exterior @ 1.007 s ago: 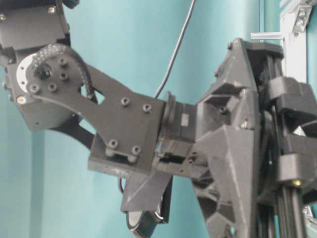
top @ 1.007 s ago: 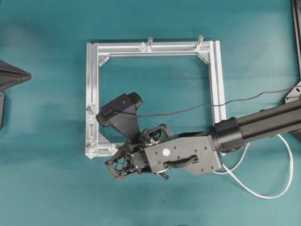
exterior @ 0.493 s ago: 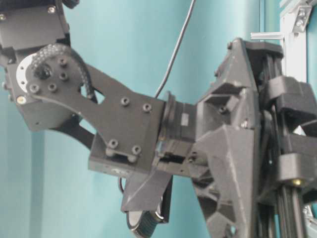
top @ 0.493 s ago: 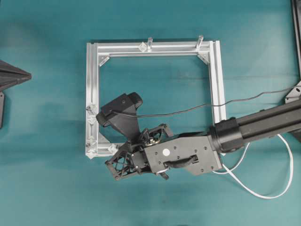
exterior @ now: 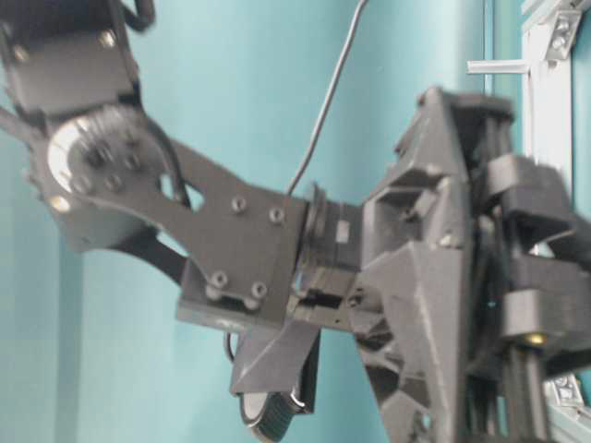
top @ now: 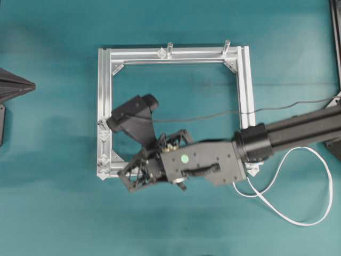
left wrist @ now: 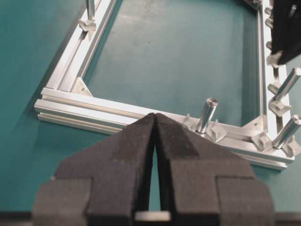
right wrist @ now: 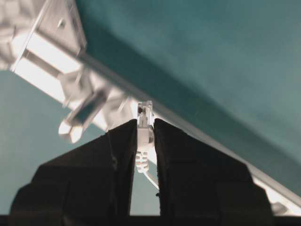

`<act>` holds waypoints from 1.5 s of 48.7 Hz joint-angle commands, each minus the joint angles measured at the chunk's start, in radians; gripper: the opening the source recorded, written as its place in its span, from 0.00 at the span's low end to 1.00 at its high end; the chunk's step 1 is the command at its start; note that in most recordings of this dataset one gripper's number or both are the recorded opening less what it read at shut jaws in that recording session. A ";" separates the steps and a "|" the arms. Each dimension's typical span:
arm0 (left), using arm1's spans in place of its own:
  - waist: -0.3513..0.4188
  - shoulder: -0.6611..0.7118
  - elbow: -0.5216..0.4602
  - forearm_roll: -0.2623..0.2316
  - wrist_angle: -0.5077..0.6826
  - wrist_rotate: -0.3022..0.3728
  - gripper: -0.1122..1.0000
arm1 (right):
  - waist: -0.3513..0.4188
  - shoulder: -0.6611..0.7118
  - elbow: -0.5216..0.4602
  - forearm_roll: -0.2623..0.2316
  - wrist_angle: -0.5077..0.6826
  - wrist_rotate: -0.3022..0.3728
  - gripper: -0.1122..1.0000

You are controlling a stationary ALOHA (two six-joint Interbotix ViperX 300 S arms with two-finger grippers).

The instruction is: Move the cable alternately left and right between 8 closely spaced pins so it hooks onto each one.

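R gripper [right wrist: 145, 129] pinches cable [right wrist: 144, 136], plug end pointing toward frame [right wrist: 51, 70].

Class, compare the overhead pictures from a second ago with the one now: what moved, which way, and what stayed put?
The right gripper and its black arm shifted up the overhead picture, toward the square silver aluminium frame; the slack loop of the thin white cable changed shape behind it. Nothing was let go: the gripper stays shut on the cable's small clear plug. The frame and the left gripper, shut and empty, stayed put.
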 commanded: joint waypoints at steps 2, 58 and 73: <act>0.003 0.008 -0.009 0.000 -0.006 -0.006 0.10 | -0.034 -0.023 -0.011 -0.006 0.000 -0.028 0.22; 0.003 0.008 -0.009 -0.002 -0.006 -0.006 0.10 | -0.179 0.072 -0.189 -0.006 -0.097 -0.155 0.22; 0.002 0.006 -0.009 0.000 -0.005 -0.006 0.10 | -0.179 0.117 -0.268 -0.008 -0.031 -0.156 0.22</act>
